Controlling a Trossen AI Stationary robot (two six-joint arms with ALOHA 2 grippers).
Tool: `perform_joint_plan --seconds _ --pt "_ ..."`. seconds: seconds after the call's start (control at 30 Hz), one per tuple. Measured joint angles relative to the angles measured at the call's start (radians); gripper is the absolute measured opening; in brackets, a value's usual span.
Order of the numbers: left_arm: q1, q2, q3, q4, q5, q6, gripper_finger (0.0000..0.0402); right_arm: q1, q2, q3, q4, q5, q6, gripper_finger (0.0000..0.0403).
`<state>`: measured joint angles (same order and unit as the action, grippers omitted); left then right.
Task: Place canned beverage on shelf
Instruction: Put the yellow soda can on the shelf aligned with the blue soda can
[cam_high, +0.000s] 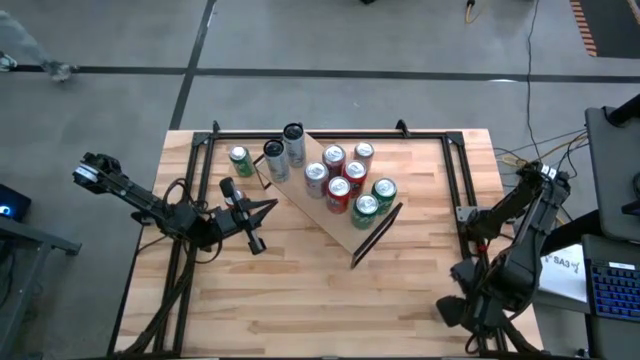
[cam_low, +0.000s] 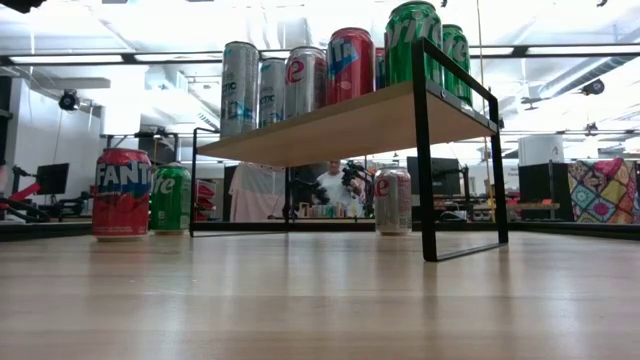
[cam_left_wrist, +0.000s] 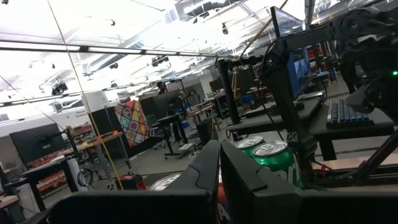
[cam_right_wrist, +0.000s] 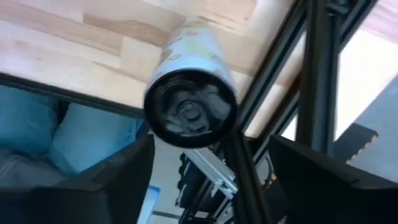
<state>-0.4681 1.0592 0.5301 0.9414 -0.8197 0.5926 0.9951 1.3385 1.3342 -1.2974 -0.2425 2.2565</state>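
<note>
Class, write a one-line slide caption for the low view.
Eight cans crowd the shelf; three more stand on the table behind.

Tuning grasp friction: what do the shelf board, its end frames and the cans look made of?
Shelf board: light wood, matte, faint grain; possibly laminate. End frames: thin black metal bar, satin. Cans: likely aluminium, glossy printed sides, mostly bare silvery tops in the high view.

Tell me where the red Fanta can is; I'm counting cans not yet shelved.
In the low view the red Fanta can stands on the table, left of the shelf, with a green can right beside it.
</note>
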Motion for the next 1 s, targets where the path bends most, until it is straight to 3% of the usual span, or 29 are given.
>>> perform_joint_plan --seconds 0.33,1.0 --pt "0.0 0.0 0.0 0.0 0.0 0.0 0.0 0.0 0.002 -0.001 0.032 0.038 -0.003 0.0355" --pt "0.0 0.0 0.0 -0.001 0.0 0.0 0.0 0.0 0.055 -0.032 0.033 0.062 0.014 0.0359"
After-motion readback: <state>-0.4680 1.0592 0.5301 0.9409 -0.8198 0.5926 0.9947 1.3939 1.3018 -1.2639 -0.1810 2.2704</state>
